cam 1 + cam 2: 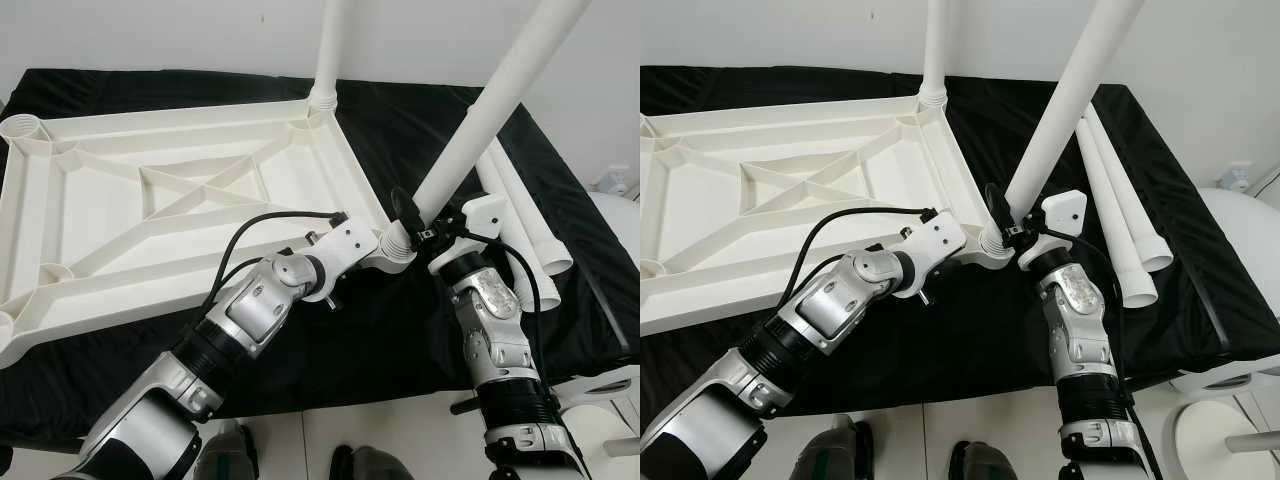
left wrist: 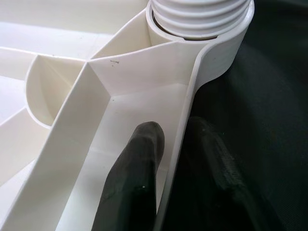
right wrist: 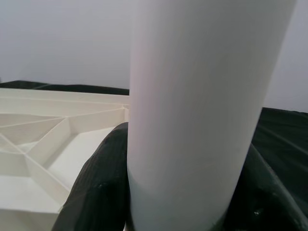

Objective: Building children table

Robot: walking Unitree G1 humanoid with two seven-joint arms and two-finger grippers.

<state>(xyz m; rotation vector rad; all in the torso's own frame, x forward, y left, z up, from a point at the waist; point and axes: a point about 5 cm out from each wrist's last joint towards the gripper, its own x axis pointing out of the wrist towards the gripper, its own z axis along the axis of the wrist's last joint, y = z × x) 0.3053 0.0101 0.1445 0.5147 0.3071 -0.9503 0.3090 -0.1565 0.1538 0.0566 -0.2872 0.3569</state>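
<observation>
In the left eye view you see the white tabletop (image 1: 170, 200) lying upside down, ribs up, on a black cloth (image 1: 420, 130) that covers the table. One white leg (image 1: 328, 50) stands upright in the far corner socket. A second leg (image 1: 480, 120) leans tilted in the near right corner socket (image 1: 395, 248). Your left tool (image 1: 372, 252) reaches to that corner along the tabletop's rim. Your right tool (image 1: 415, 225) sits at the base of the tilted leg, just above the socket.

In the right eye view, two spare legs (image 1: 1120, 200) lie side by side on the cloth, to the right of your right arm and well apart from the tabletop.

In the left wrist view, one black finger (image 2: 132, 178) lies inside the tabletop's edge channel and the other lies outside on the cloth, so your left tool is clamped on the rim wall, just short of the threaded end (image 2: 197, 17) of the leg seated in the socket.

In the right wrist view, black fingers (image 3: 96, 192) press against both sides of the white leg (image 3: 202, 106): your right tool is clamped on it.
</observation>
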